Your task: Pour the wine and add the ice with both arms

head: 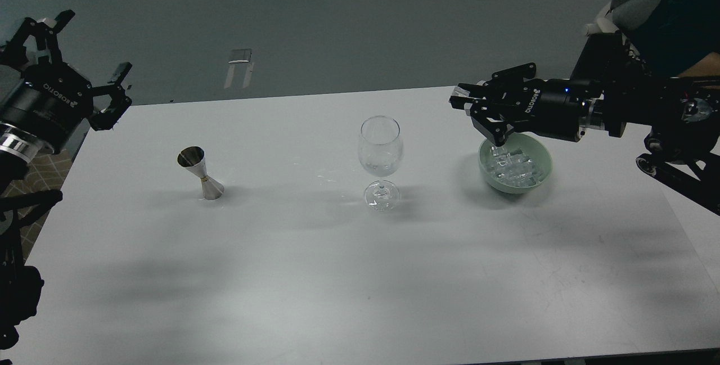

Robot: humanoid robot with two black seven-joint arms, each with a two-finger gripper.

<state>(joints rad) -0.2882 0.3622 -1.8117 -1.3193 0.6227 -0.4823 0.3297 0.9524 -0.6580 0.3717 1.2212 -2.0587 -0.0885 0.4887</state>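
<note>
where ice (516,167) fills bowl (487,169), glass (381,154) empty.

"ROBOTIQ" stood in white letters on the left gripper's (84,44) black body (the letters ran slantwise and upside down). The same brand showed on the right gripper's (478,120) body. No other text was legible.

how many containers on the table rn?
3: metal jigger at left, empty wine glass in the centre, green bowl of ice at right under the right gripper. Nothing looks hidden.
</note>
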